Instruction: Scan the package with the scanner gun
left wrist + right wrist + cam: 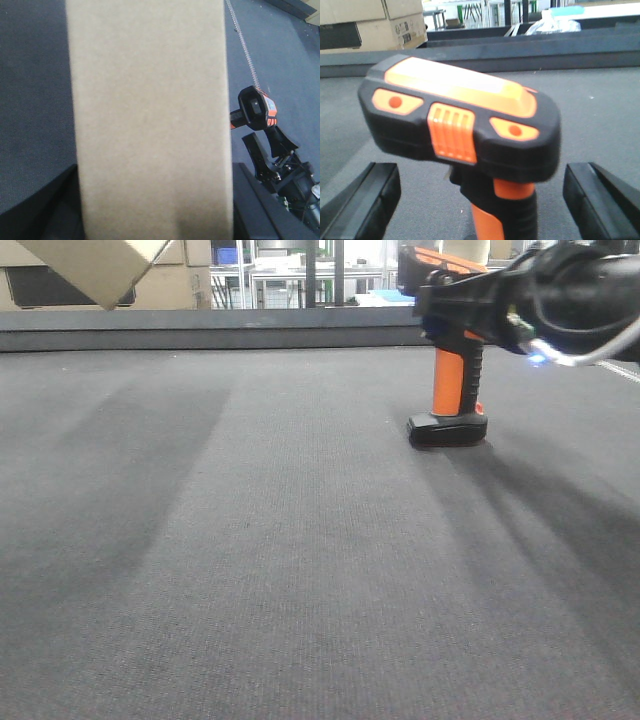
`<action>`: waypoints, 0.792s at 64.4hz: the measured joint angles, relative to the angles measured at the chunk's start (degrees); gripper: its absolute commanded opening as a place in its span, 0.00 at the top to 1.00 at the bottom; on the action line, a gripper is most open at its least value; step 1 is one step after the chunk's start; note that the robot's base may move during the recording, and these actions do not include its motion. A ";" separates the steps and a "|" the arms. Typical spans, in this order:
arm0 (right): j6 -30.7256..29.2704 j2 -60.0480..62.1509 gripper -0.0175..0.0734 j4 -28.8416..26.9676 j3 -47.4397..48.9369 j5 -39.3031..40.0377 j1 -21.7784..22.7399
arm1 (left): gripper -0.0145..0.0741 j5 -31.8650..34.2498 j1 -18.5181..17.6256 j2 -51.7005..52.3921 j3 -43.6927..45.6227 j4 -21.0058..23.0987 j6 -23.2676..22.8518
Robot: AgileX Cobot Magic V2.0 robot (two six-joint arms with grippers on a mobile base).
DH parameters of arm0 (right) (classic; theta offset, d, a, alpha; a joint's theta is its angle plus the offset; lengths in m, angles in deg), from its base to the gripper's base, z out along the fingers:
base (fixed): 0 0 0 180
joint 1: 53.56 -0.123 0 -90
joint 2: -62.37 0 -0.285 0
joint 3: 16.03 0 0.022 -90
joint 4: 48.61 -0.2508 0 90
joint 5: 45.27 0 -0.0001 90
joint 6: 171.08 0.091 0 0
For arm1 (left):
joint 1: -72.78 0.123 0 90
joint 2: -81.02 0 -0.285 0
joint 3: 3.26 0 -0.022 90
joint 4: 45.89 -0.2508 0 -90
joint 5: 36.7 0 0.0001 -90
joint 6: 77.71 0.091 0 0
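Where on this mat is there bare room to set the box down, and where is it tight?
Bare: the grey felt mat across its near and left stretch, from the front edge to the dark rear ledge, under the raised plain tan cardboard package. Crowded: right rear, where the black-and-orange pistol-shaped scanner gun stands inside the open right gripper.

I can read no text anywhere. In the right wrist view, the cardboard box (402, 27) at far left carries small dark print on its side, too blurred for me to make out. The scanner gun (460, 125) shows only a dot on each orange side button. The package (150, 120) shows me a plain tan face.
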 measured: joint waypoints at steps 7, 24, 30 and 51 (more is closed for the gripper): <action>0.00 -1.25 0.18 -0.10 1.54 -0.98 0.00 | 0.96 0.00 0.00 0.00 0.00 0.00 0.00; 0.10 -4.11 0.18 -0.10 3.99 -2.39 0.00 | 0.96 0.00 0.00 0.00 0.00 0.00 0.00; 0.10 -4.34 0.18 -0.51 4.62 -2.47 0.00 | 0.96 0.00 0.00 0.00 0.00 0.00 0.00; 0.10 -5.61 0.18 -2.79 5.51 -2.47 0.00 | 0.96 0.00 0.00 0.00 0.00 0.00 0.00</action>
